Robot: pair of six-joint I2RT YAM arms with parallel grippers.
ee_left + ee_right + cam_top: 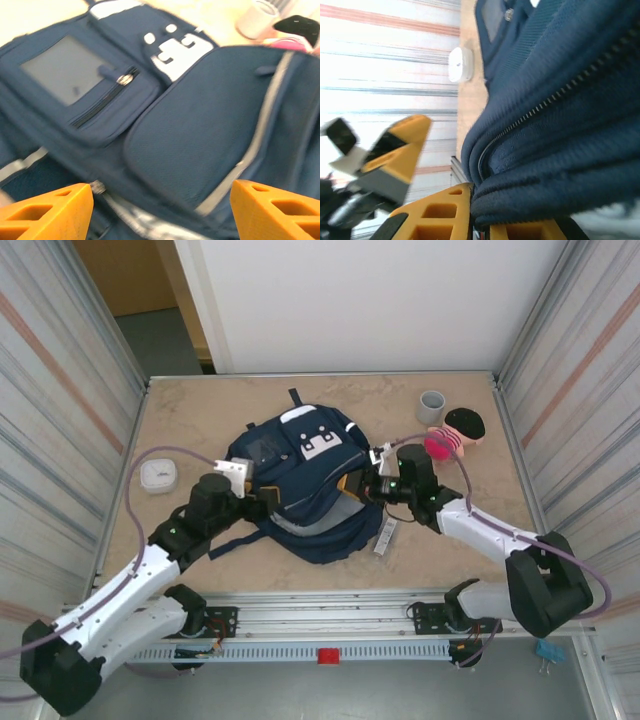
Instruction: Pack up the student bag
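Observation:
The student bag (300, 475), a navy backpack with white patches, lies flat in the middle of the table. My left gripper (262, 502) hovers at its left side. In the left wrist view that gripper (162, 212) is open, its orange fingers (45, 212) spread wide over the bag's front pockets (200, 135) with nothing between them. My right gripper (358, 486) is at the bag's right edge. In the right wrist view it (482, 225) is shut on a thick fold of the bag's fabric (560, 150) beside a zipper.
A grey cup (431, 406) and a pink-and-black plush doll (455, 432) stand at the back right. A white round device (157, 475) lies at the left. A small white stick-like item (386, 537) rests by the bag's near right corner. Striped curtains close in both sides.

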